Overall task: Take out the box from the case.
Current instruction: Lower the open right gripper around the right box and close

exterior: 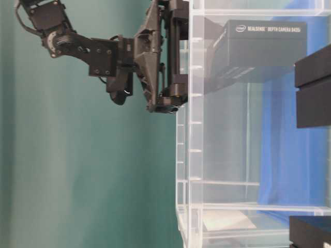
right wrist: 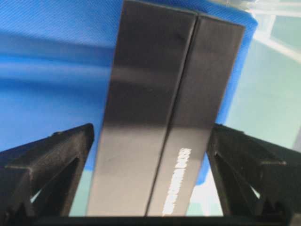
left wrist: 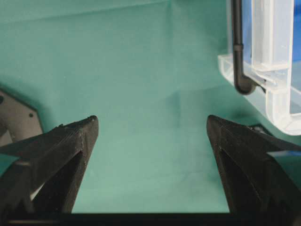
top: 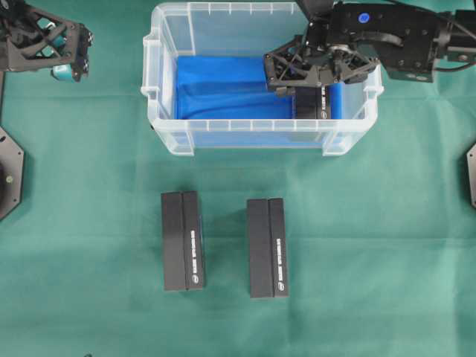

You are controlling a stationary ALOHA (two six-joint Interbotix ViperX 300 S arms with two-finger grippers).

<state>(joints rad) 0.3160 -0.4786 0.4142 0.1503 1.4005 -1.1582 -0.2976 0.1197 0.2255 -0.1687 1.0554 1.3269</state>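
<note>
Between our right gripper's (right wrist: 150, 141) wide-open jaws lies the box (right wrist: 160, 117) — ungripped, still inside the case (top: 260, 134) at its three o'clock end. Two boxes (top: 182, 239) already rest on the table at six o'clock — our left gripper (left wrist: 150, 136) idles open.

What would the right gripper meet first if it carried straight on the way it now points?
Most likely the black box lying in the case. The right gripper has its open jaws either side of the box, with the blue cloth beneath it. How near it is cannot be judged.
</note>
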